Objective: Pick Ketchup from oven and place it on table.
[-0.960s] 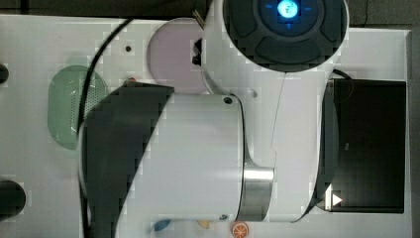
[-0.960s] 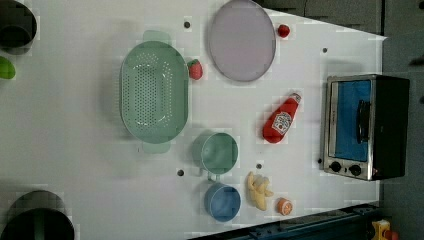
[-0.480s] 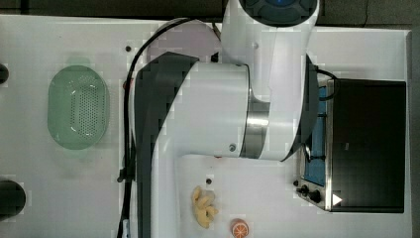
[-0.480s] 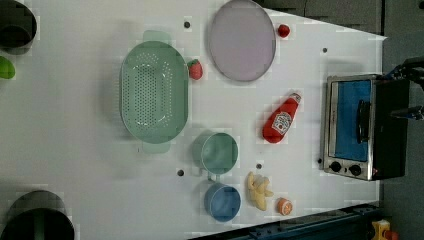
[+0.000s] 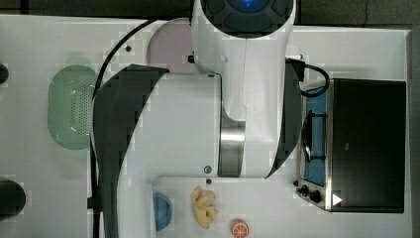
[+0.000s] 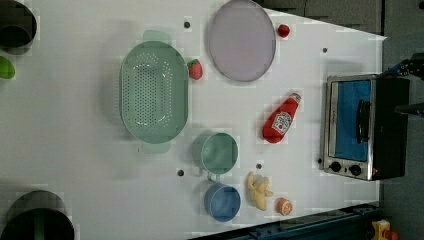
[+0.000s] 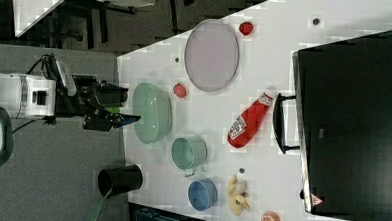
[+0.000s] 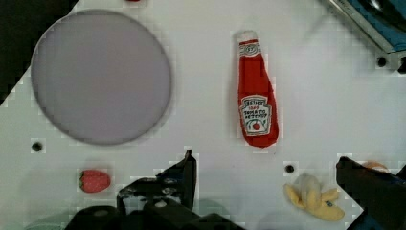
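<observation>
Here the tool (image 8: 265,184) hangs wide open and empty above the ketchup (image 8: 255,98) on the table (image 8: 311,86).

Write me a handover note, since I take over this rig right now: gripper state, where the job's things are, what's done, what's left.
Gripper: open, empty, hanging above the table, clear of everything.
Red ketchup squeeze bottle with white cap: lying on its side on the white dotted table, between the round lilac plate and the small black toaster oven, apart from both.
Oven: door shut, standing at the left view's right edge of the table.
Done: ketchup is out of the oven and on the table.
Left: nothing, judging by this.
</observation>
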